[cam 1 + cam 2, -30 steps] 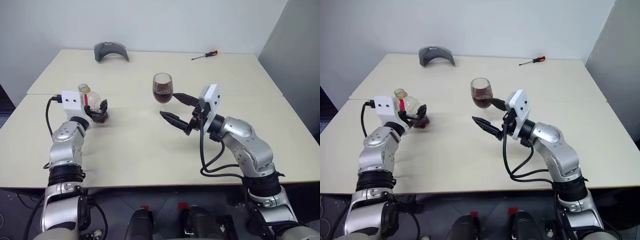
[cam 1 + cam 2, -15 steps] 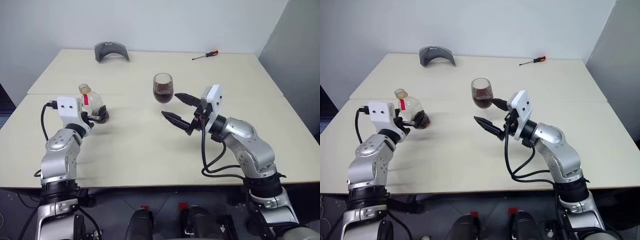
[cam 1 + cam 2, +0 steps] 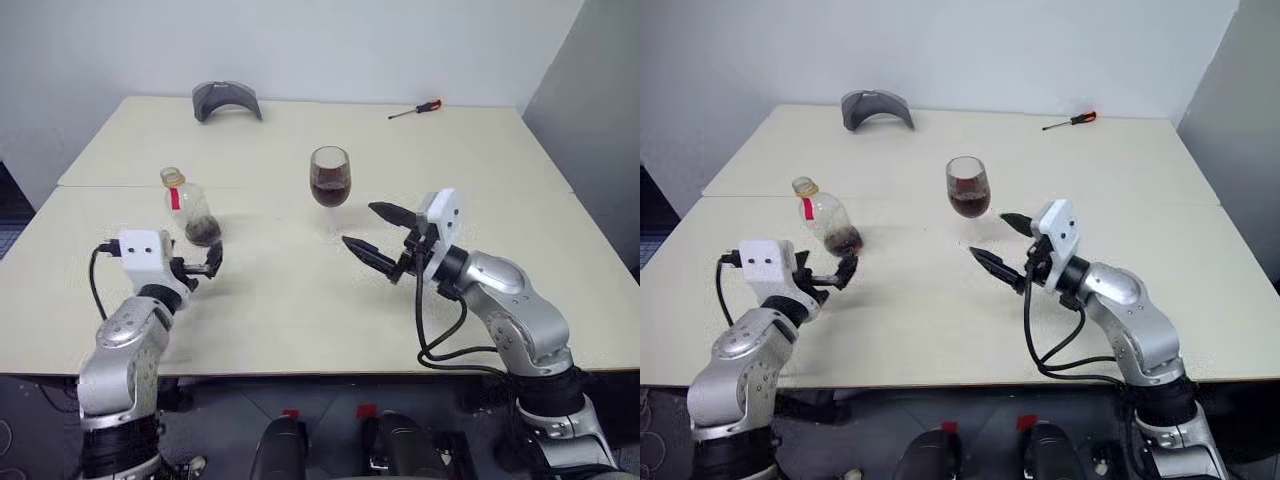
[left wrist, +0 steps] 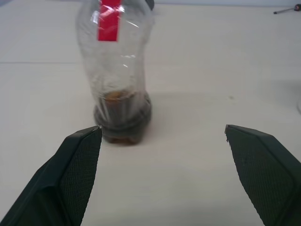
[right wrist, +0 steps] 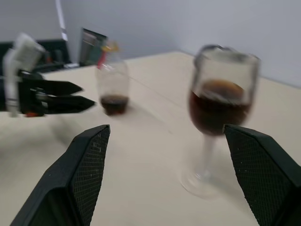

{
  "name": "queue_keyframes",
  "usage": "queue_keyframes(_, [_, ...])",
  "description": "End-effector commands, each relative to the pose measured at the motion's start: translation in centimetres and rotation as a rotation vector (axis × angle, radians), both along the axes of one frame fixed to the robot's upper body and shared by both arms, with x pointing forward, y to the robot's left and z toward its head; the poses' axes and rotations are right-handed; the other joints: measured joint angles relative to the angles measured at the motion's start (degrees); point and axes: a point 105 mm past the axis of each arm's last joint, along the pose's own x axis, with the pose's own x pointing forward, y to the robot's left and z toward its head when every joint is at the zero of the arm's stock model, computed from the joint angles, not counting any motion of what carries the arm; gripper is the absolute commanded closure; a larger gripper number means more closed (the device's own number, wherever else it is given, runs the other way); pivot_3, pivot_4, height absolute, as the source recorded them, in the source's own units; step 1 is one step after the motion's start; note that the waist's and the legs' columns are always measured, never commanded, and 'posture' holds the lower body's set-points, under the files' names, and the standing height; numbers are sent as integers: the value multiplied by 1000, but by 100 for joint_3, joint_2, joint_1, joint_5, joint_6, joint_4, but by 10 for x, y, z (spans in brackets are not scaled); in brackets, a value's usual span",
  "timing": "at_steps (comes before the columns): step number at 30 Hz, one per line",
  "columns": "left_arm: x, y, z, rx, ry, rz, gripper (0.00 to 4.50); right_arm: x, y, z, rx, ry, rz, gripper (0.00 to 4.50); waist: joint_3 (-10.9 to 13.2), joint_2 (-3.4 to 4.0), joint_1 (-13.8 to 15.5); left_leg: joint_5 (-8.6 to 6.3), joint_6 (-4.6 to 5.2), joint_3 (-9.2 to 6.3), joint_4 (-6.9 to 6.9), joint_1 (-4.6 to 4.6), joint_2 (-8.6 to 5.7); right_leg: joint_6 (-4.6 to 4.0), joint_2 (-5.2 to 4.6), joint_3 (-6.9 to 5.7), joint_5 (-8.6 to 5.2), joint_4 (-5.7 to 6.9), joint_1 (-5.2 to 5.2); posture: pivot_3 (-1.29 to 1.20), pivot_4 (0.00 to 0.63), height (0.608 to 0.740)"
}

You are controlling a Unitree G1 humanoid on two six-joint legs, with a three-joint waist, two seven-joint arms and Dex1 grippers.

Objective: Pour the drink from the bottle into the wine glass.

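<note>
**Both grippers off, drink in the glass**

Nearest me, the left gripper (image 3: 198,270) hung low over the front of the pale table (image 3: 280,310), its two black fingers spread wide and holding nothing. Across from it the right gripper (image 3: 378,232) sat well above the tabletop, fingers also parted wide and empty, pointing in toward the middle of the table.

Just beyond the left gripper's fingertips stood the bottle (image 3: 190,208) — upright on the table, apart from the fingers, with a red label strip on its clear side. A little of the dark drink lay in its base, no more than a shallow layer. From the left wrist view the bottle (image 4: 116,80) stood slightly nearer one finger than the other, touching neither.

Further in and toward the right gripper stood the wine glass (image 3: 331,190), upright on its round foot, well apart from the bottle. The drink (image 3: 331,191) filled the lower part of its bowl, dark reddish-brown. The upper finger of the right gripper reached near the glass but stayed clear of it.

At the far edge of the table lay a grey curved object (image 3: 227,100) on the left side, and a screwdriver (image 3: 414,110) with a red handle — well off to the right.
</note>
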Motion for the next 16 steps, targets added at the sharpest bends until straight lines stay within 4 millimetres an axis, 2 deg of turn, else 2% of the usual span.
queue_keyframes(1, [-11,-24,12,5,-42,-67,13,4,-26,3,-37,-62,-191,383,0,0,-7,-1,1,5,0,-1,-1,1,-1,4,0,-2,-2,0,150,740])
queue_keyframes(5, [-18,-41,2,9,-11,-59,13,4,-53,-16,-91,-52,-415,383,-2,1,-6,-1,1,3,-13,-2,-3,1,-1,3,0,-11,-3,0,150,740])
queue_keyframes(9, [-19,-54,-6,7,5,-39,13,1,-81,-28,-61,-10,-642,383,-1,1,-7,-1,1,1,-5,1,-5,4,0,1,1,-7,-2,0,150,740])
queue_keyframes(16, [-33,-68,-15,-7,6,-12,13,-12,-102,-51,-42,74,-816,383,-3,4,-20,0,1,-2,-8,4,-3,10,6,4,5,-10,-2,0,150,740])
